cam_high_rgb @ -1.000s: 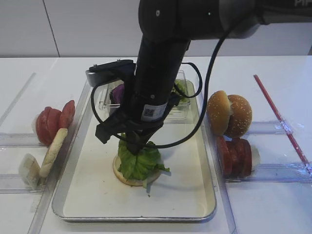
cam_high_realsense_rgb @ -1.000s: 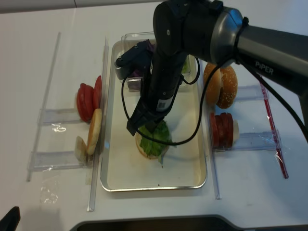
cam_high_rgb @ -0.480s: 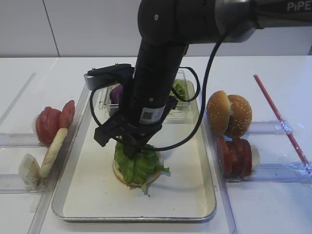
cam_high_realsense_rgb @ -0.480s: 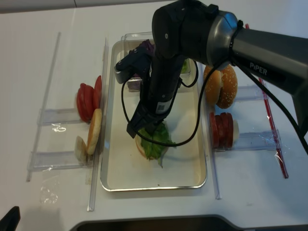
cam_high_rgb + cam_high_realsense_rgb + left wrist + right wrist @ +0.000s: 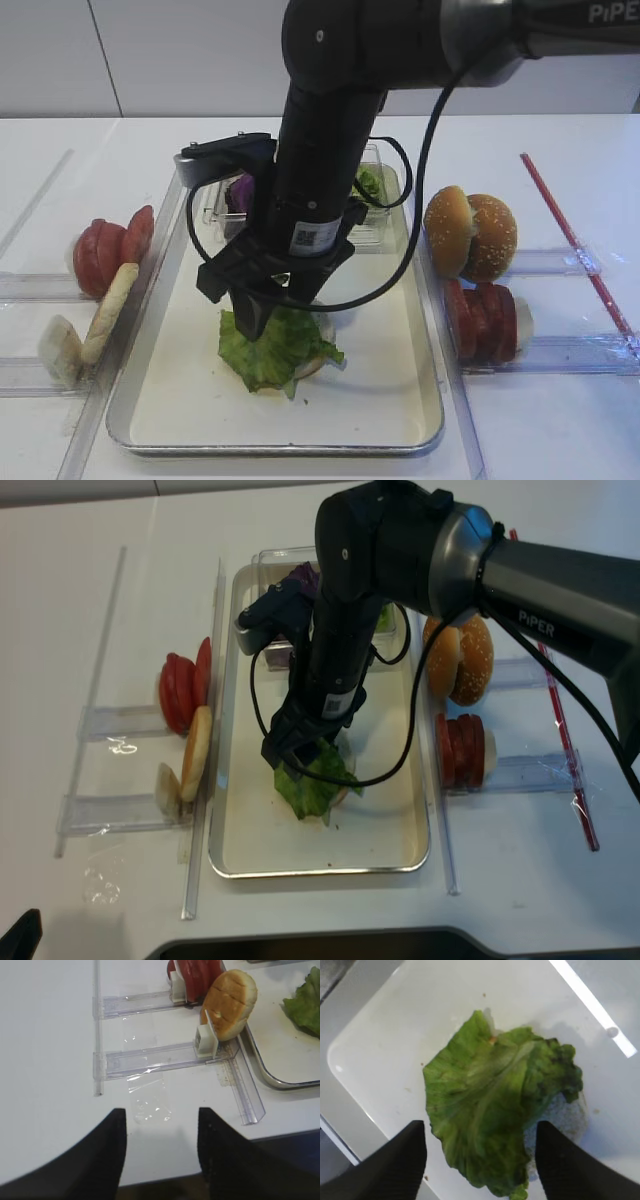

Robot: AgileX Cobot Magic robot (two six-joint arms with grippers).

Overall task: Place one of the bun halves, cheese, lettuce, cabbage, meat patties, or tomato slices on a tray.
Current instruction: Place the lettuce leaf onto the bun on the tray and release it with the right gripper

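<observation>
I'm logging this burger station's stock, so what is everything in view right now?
tray: one, silver, centre of the table.
bun half: one, pale, on the tray, mostly covered.
lettuce: one green leaf, lying on that bun half.
clear box: one, far end of the tray, holding cabbage and more greens.
bun halves: two, golden-brown, right rack.
red slices: several, right rack, nearer.
red slices: several, left rack.
bun half: one, golden-brown, on edge, left rack.
right gripper: black, open above the lettuce.
left gripper: black, open over bare table.

Right gripper point(image 5: 479, 1160) pointing straight down, jaws spread wide, left gripper point(image 5: 161, 1152) jaws parted, low.
</observation>
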